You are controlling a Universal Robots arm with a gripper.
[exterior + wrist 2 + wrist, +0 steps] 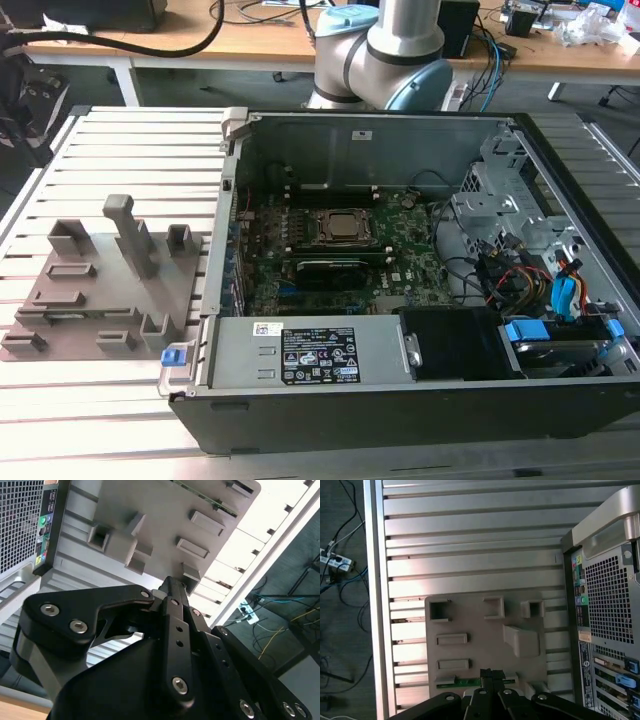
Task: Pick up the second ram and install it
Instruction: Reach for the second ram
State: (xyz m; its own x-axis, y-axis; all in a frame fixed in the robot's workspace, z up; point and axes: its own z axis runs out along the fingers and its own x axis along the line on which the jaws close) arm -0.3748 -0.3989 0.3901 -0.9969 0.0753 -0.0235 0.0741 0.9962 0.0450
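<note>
The second ram [470, 682] is a thin green stick standing on edge in a slot of the grey holder plate [480, 625]; in the second wrist view the ram [206, 496] runs along the plate's far edge. My gripper [490, 674] hangs well above the plate, its black fingers [170, 587] pressed together with nothing between them. In the first wrist view the fingertips line up just over the ram's slot. The open computer case [400, 130] holds the green motherboard [400, 270] with its processor socket [342, 227].
The holder plate [110, 290] lies on a slatted metal table [130, 150] at the exterior view's left, with upright posts on it. The case's rear panel [610, 615] stands close beside the plate. Cables and drive bays [540, 270] crowd the case's right side.
</note>
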